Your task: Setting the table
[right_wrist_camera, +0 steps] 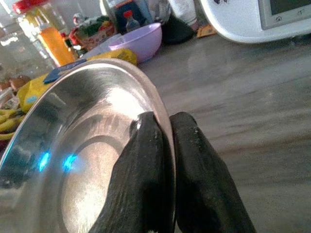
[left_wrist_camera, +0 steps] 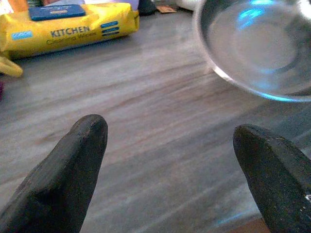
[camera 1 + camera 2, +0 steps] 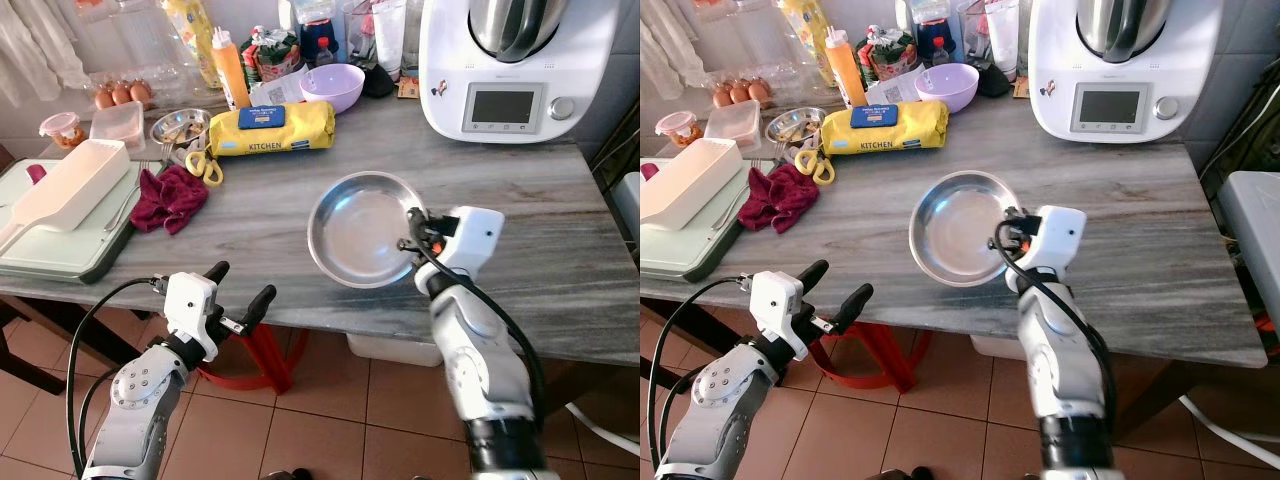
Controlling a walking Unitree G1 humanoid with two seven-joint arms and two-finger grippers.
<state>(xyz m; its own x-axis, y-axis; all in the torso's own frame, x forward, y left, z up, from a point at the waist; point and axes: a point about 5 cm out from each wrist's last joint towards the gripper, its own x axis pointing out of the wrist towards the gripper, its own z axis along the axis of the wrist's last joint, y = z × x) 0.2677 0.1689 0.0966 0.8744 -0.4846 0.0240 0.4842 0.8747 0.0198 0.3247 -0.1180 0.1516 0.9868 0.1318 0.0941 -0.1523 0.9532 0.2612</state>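
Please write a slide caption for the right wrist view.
Right hand pinches the steel plate's rim above the table.

The right gripper (image 1: 167, 127) pinches the steel plate's (image 1: 82, 145) rim between its 2 fingers (image 1: 146, 174).

Silver plate (image 3: 362, 228), grey-streaked table (image 3: 520, 210), yellow wipes pack (image 3: 271, 128), lilac bowl (image 3: 332, 87)

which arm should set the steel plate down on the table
Right. The right gripper already pinches the steel plate's rim above the table. The left gripper hangs open at the table's near edge, holding nothing.
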